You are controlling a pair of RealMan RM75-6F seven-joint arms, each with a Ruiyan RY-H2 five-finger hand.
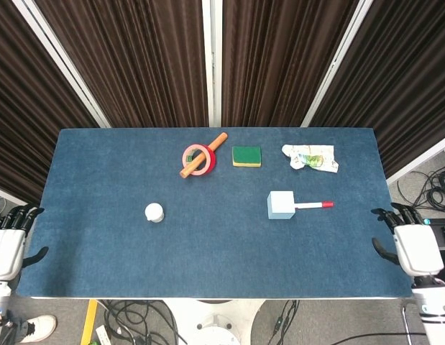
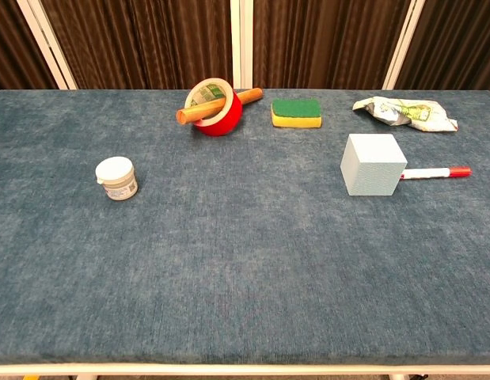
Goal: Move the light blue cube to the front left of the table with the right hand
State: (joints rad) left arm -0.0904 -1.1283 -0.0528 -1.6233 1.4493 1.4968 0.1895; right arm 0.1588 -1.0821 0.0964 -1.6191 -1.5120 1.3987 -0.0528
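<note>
Light blue cube [image 1: 281, 205] sits on the blue table [image 1: 100, 237], right of the middle of the frame in the head view. A white pen with a red cap [image 1: 313, 205] lies just beside the cube on its right side, and it looks like it touches the cube. The right hand [image 1: 407, 246] hangs off the table's right edge, low in the frame, with its fingers apart and nothing in it. The left hand [image 1: 8, 243] hangs off the left edge, also spread and holding nothing. A small white jar [image 1: 154, 212] stands left of the middle. Near the top edge of the table are a red tape roll [image 1: 197, 159] with an orange stick [image 1: 217, 140] through it, a green sponge [image 1: 246, 156] and a crumpled wrapper [image 1: 310, 157].
</note>
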